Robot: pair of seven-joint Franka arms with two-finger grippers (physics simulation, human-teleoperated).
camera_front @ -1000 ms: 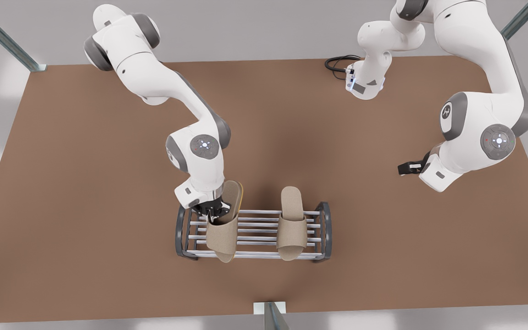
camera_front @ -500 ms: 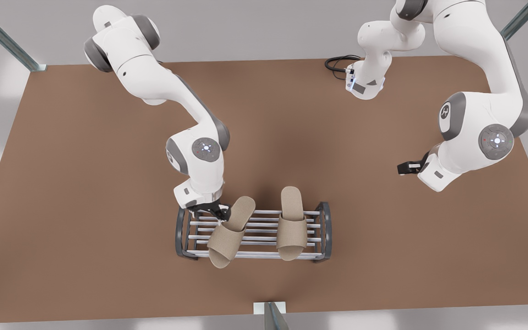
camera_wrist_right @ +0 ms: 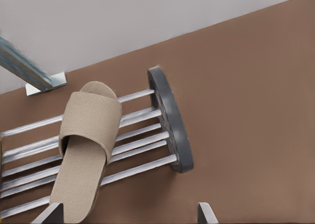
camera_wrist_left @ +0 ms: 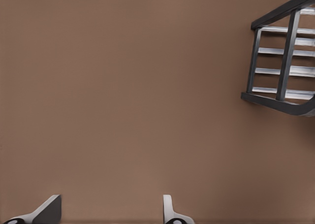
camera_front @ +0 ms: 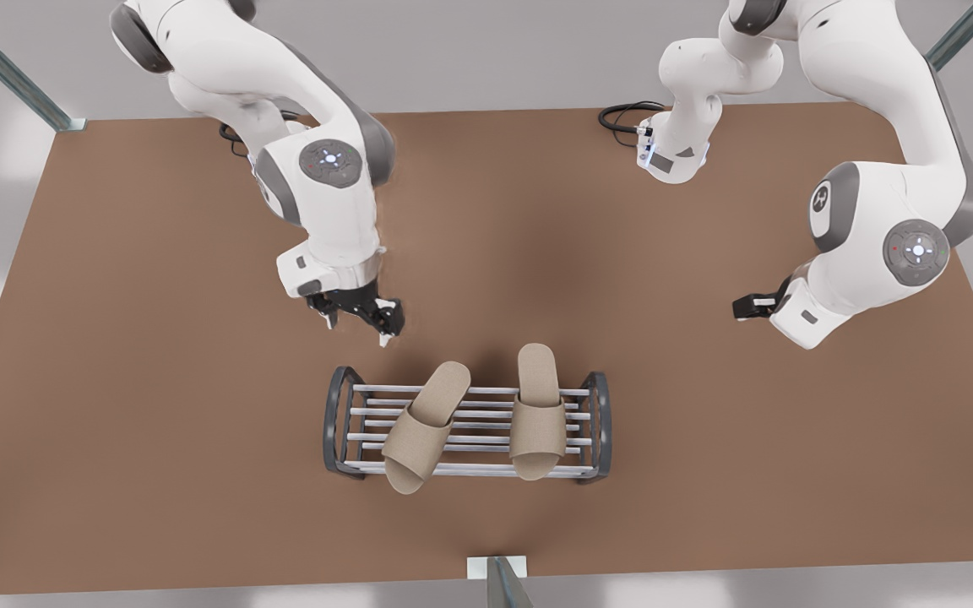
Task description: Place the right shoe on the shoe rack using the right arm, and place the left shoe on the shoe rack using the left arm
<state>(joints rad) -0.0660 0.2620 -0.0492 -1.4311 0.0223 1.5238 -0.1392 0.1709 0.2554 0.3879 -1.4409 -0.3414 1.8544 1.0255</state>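
The shoe rack (camera_front: 335, 415) stands near the table's front middle, with both tan slippers lying across its bars. The left shoe (camera_front: 424, 427) lies skewed, toe past the front bar. The right shoe (camera_front: 537, 411) lies straight on the side toward the front view's right, also seen as a slipper (camera_wrist_right: 88, 135) beside the rack's end frame (camera_wrist_right: 170, 120). My left gripper (camera_front: 360, 323) hangs open and holds nothing, behind the rack's end (camera_wrist_left: 289, 51) and well apart from it; its fingertips (camera_wrist_left: 49, 208) stand wide. My right gripper (camera_front: 746, 307) waits open far toward the front view's right.
A black cable (camera_front: 622, 118) lies at the table's back edge beside the right arm's base. Metal posts (camera_front: 13, 76) rise at the back corners and a bracket (camera_front: 497, 567) sits at the front edge. Bare brown table (camera_front: 157, 380) surrounds the rack.
The left gripper let go of the left shoe, which settled skewed on the bars. That gripper then rose and drew back away from the rack. The right arm barely moved.
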